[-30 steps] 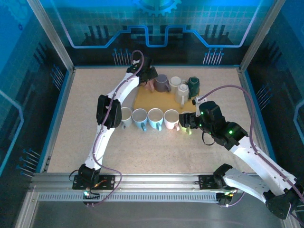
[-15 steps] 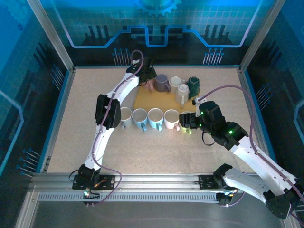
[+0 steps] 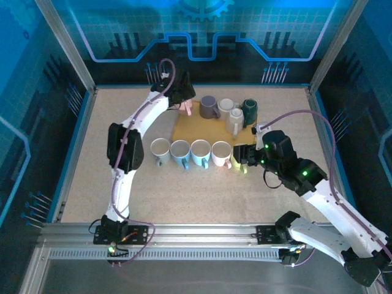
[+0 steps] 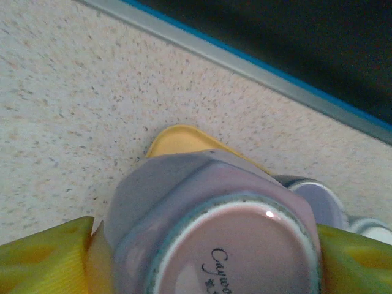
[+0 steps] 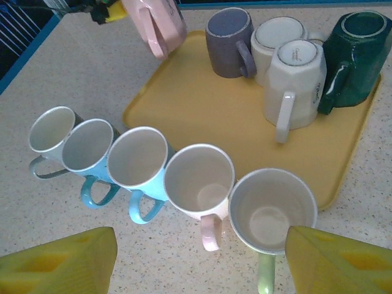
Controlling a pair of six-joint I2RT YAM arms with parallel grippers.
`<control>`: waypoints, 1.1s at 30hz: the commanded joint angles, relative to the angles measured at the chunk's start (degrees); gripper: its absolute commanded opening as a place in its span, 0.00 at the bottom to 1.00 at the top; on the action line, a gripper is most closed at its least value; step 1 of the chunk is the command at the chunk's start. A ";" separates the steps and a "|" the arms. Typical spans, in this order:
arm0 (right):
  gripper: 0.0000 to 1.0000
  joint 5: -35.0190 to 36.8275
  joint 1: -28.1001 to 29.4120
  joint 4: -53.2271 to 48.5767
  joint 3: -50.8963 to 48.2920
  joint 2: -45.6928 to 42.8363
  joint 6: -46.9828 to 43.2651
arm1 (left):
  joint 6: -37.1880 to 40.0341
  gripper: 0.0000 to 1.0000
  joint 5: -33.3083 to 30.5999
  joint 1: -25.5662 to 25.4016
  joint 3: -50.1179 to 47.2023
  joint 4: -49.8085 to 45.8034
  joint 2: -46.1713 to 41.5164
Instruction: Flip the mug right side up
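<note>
Left gripper (image 3: pixel 185 101) clamps the mug (image 3: pixel 187 109) by its sides, a yellow finger (image 4: pixel 43 260) pressed to each flank in the left wrist view, where both fingers and the lower part of the mug's base run off the bottom edge. Right gripper (image 5: pixel 202 245) stands wide and holds nothing; its fingers are cut off at the bottom corners of its own view, and from above it covers most of the pale mug (image 5: pixel 272 211) beneath it. Speckled beige, the table (image 3: pixel 79 159) carries a yellow tray (image 5: pixel 184 104) at its far middle. On the tray four mugs stand base up, so their insides are hidden: a purple mug (image 5: pixel 229 37), two white mugs (image 5: pixel 278 30) touching each other, and a dark green mug (image 5: pixel 358 40) at the right end. Along the tray's near side a row (image 5: pixel 138 159) of five mugs stands mouth up on the table, all empty, the pale mug last on the right. The mug itself is pink with faceted sides and hangs tilted over the tray's far left corner, base up, handle towards the right wrist camera, which crops its top. Its rim is clear of the tray. Its base has a blue-grey ring and dark script, too cropped to read.
</note>
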 commanded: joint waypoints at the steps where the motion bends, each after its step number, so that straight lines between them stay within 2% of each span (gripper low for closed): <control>1: 0.73 -1.76 0.62 -0.21 2.18 -0.54 0.99 | 0.49 0.58 -1.08 0.61 -5.36 8.23 -14.38; 5: 0.73 -4.55 0.83 1.63 2.06 -0.62 3.04 | -1.29 0.60 3.42 1.05 -22.34 21.60 -29.64; 9: 0.74 -12.76 1.01 7.39 0.48 -0.58 4.88 | -5.22 0.63 14.19 2.10 -36.69 33.53 -41.99; 10: 0.75 -16.02 1.05 10.28 -0.22 -0.35 5.73 | -7.11 0.63 16.80 2.43 -40.51 36.97 -45.04; 13: 0.75 -19.61 1.18 15.25 -1.25 0.92 12.35 | -14.63 0.64 26.32 4.28 -54.08 53.98 -52.87; 15: 0.76 -22.84 1.40 18.56 -1.84 1.80 14.85 | -21.29 0.63 30.00 5.17 -61.55 65.77 -56.27; 18: 0.76 -31.54 1.10 30.20 -5.86 2.45 18.47 | -29.93 0.62 33.53 5.36 -69.28 81.86 -58.59; 20: 0.77 -37.39 0.75 41.15 -8.70 4.34 23.99 | -35.09 0.60 37.13 5.40 -72.13 92.38 -58.44; 23: 0.79 -41.25 0.75 56.33 -11.64 7.74 32.74 | -40.95 0.58 39.31 5.32 -75.48 104.41 -58.85; 25: 0.80 -41.62 0.82 65.66 -13.72 9.66 38.33 | -43.22 0.57 39.34 5.32 -77.50 108.98 -59.88; 27: 0.80 -41.24 0.97 70.62 -14.50 11.16 41.07 | -43.31 0.56 40.25 5.15 -78.92 110.06 -61.63; 33: 0.80 -41.60 2.21 79.55 -14.41 13.63 40.66 | -37.48 0.57 41.45 4.79 -82.71 102.34 -68.59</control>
